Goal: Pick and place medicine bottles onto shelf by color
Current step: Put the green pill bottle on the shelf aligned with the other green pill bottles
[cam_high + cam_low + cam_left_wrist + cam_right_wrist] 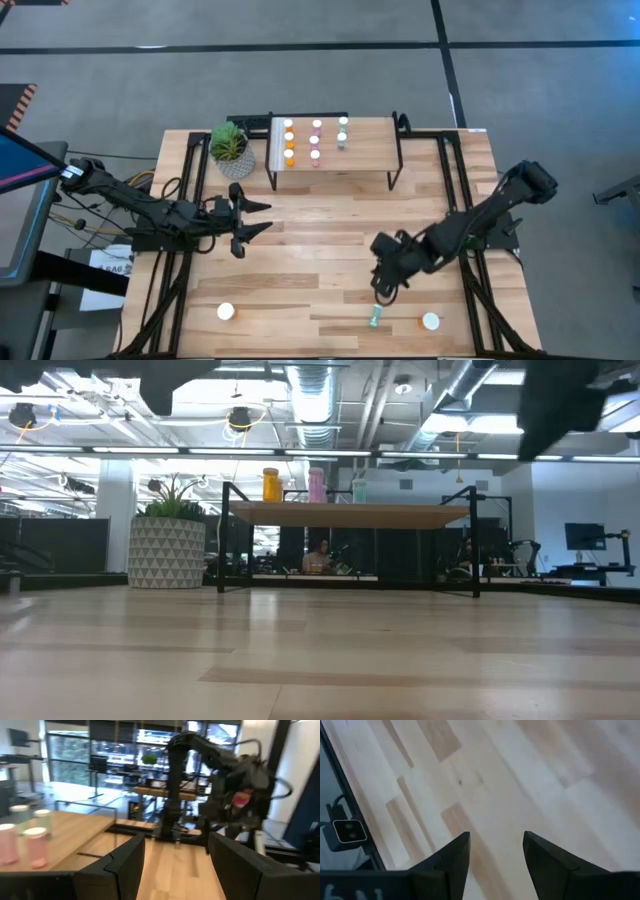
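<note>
Right tool (pixel 383 287) open, empty, above teal bottle (pixel 374 318) lying on side, long axis toward shelf (pixel 365 155).

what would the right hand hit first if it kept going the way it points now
Probably the bare tabletop: the right hand is open, angled down at empty wood. The fallen teal bottle lies just beyond it, but whether it is exactly in line is unclear.

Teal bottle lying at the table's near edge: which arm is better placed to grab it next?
Right, probably. The right gripper hangs open just above the fallen teal bottle, while the left gripper sits open near the shelf, far across the table.
</note>
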Robot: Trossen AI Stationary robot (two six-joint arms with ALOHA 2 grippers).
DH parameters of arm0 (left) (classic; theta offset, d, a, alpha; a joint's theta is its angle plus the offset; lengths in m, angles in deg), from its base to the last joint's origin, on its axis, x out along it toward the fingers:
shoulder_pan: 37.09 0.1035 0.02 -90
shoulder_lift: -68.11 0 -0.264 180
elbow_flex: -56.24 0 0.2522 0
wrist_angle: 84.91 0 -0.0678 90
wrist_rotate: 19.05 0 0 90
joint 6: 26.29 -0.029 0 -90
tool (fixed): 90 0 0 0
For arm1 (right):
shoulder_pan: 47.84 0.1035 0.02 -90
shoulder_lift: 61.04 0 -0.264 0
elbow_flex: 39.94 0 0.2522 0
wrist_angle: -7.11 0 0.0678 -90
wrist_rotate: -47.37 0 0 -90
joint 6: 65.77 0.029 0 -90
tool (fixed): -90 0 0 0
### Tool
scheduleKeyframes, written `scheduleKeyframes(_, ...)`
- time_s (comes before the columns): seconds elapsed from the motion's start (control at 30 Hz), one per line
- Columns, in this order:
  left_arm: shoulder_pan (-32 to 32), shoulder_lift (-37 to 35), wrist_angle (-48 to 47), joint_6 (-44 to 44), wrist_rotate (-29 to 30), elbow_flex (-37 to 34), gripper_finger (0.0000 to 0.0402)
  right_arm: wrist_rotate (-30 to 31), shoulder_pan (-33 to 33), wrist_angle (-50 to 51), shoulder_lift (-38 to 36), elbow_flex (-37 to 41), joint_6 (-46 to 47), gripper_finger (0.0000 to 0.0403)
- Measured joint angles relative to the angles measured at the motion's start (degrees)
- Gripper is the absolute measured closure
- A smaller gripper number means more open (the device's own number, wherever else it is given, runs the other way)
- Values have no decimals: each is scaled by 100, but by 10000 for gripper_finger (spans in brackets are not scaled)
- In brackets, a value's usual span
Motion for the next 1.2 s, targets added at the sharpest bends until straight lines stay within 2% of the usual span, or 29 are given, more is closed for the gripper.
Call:
scheduleKeyframes(0.2, -1, 9, -19, 133, -438, 0, 194, -341, 253, -342, 544, 2, 576, 198)
scheduleKeyframes(0.37, -101, 311, 9, 477, -780, 2, 194, -369, 302, -772, 800, -2, 781, 198)
scheduleKeyframes(0.53, -432, 954, 183, 846, -667, 4, 194, -397, 360, -1013, 971, -2, 1246, 198)
scheduleKeyframes(0.77, -974, 1997, 949, 1293, -488, 4, 194, -584, 487, -818, 1100, -2, 2653, 198)
scheduleKeyframes(0.97, -1347, 2437, 1220, 1587, -262, 50, 194, -564, 764, -827, 1100, -2, 3397, 198)
scheduleKeyframes(1.2, -1522, 2529, 1184, 1542, -88, 256, 194, 248, 1225, -1407, 1100, -2, 3826, 198)
